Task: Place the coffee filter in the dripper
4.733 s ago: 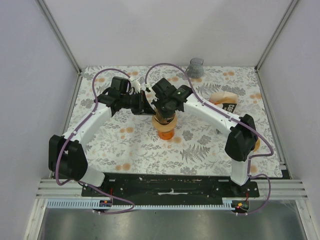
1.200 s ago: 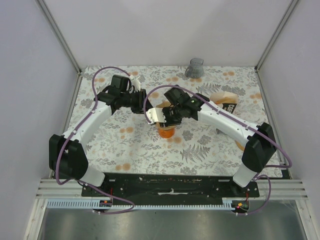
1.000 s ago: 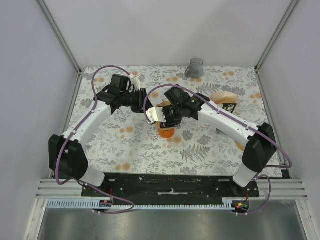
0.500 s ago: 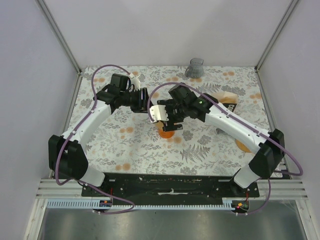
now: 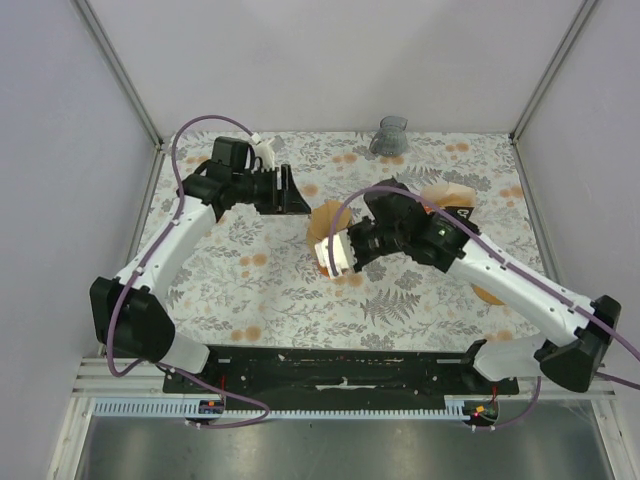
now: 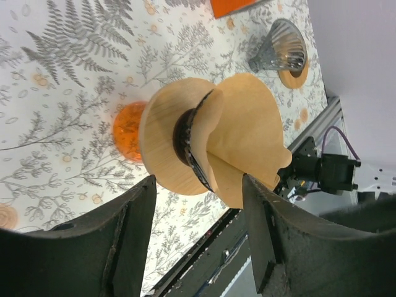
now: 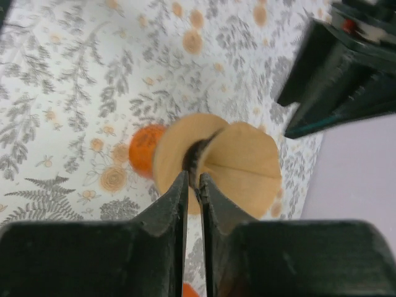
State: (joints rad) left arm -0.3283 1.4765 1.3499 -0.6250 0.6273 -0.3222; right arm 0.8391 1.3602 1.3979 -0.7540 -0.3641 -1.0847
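The tan paper coffee filter (image 5: 325, 220) stands spread open over the orange dripper (image 5: 336, 270) at mid-table. My right gripper (image 5: 336, 252) comes at it from the near right. In the right wrist view that gripper (image 7: 193, 177) is shut on nothing, in front of the filter, with the dripper (image 7: 142, 150) behind. My left gripper (image 5: 288, 190) is open, back to the far left and apart from the filter. In the left wrist view its fingers (image 6: 133, 241) frame the filter (image 6: 247, 133) and the dripper (image 6: 125, 131) without touching either.
A stack of spare filters (image 5: 448, 193) and a black packet (image 5: 460, 213) lie at the right. A grey ridged cup (image 5: 391, 135) stands at the far edge. A round coaster (image 5: 488, 294) lies near the right arm.
My left gripper has opened and risen a little. The right gripper stayed shut and moved off the filter as its arm swung nearer and to the right.
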